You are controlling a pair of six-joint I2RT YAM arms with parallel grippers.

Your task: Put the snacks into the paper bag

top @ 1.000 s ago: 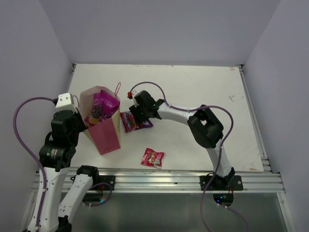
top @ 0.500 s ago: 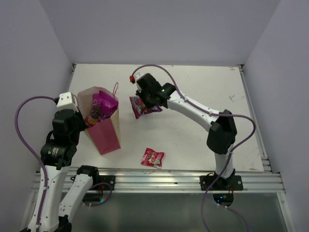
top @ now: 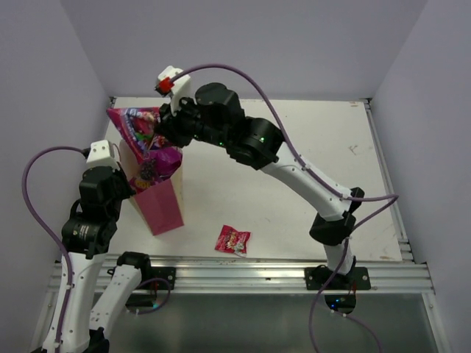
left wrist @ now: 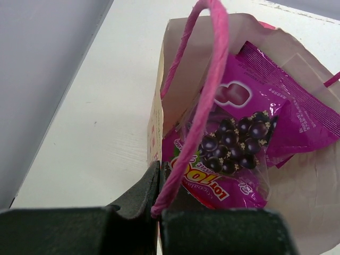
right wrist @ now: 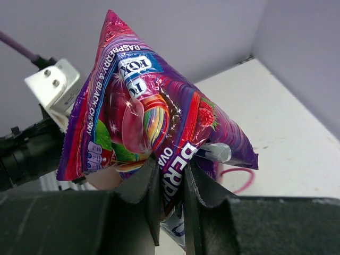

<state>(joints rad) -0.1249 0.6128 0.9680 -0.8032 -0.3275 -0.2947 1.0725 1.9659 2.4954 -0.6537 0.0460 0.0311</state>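
- Since the right gripper point(right wrist: 170, 186) pinches the purple-pink packet point(right wrist: 143, 117) by its lower edge, fingers clamped on the foil, the packet stands up from the jaws. In the top view it hangs just over the paper bag point(top: 163, 209), toward the 11 o'clock side of the mouth.
- To do this well, I judge the packet should travel toward 5 o'clock until it is over the middle of the opening. It should then go down corner first before the fingers spread; let go where it is, it may catch the far rim and tip out.
- The left gripper point(left wrist: 159, 204) has its fingers pressed together on the paper rim, which steadies the bag and holds its mouth open.
- Inside lie a purple pouch point(left wrist: 234, 143) printed with dark berries and a pink pouch point(left wrist: 297, 114) at its 3 o'clock. They fill much of the space, so the packet likely has to slide in on edge.
- A loop of pink string point(right wrist: 236, 178) shows below the packet and could snag it.
- A small red packet point(top: 233, 240) lies on the table point(top: 309, 140) at the bag's 4 o'clock, well apart, not yet bagged.
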